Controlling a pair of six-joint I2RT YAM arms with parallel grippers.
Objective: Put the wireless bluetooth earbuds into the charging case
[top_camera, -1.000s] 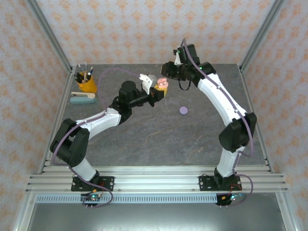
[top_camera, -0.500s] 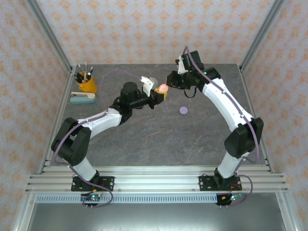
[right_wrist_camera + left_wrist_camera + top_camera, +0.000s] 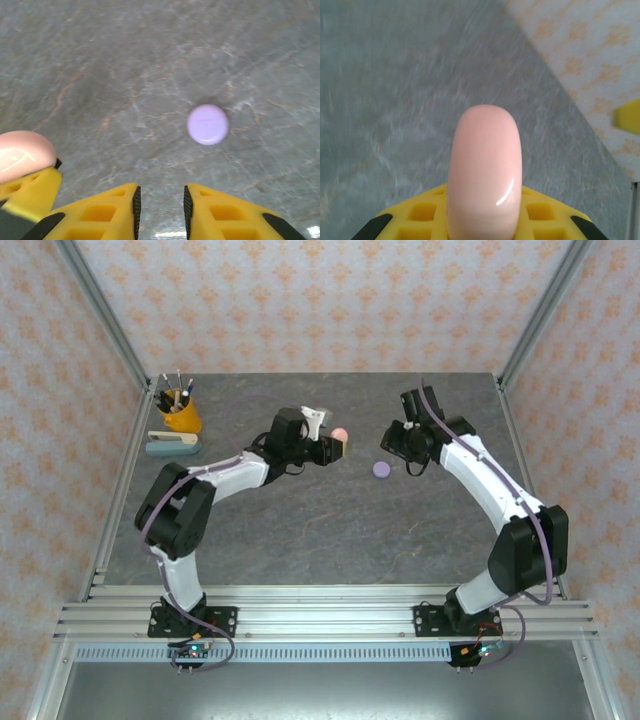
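Observation:
A pale pink round charging case (image 3: 485, 170) stands closed and on edge between the yellow fingers of my left gripper (image 3: 484, 222), which is shut on it above the table's back middle (image 3: 340, 436). The same case shows at the left edge of the right wrist view (image 3: 24, 152). My right gripper (image 3: 161, 197) hangs to its right (image 3: 393, 445), open, with nothing between its pads. A purple round case (image 3: 208, 124) lies closed on the grey table (image 3: 381, 469) just ahead of the right gripper. The earbuds are out of view.
A yellow cup of pens (image 3: 180, 412) and a teal and white stapler (image 3: 172, 443) sit at the back left. Metal frame posts (image 3: 110, 335) and patterned walls close in the table. Grey tabletop (image 3: 330, 530) stretches between the arms.
My right gripper has drawn back from the pink case, to the right and lower. The pink case, seen open a second ago, is now closed; the left gripper has carried it slightly nearer.

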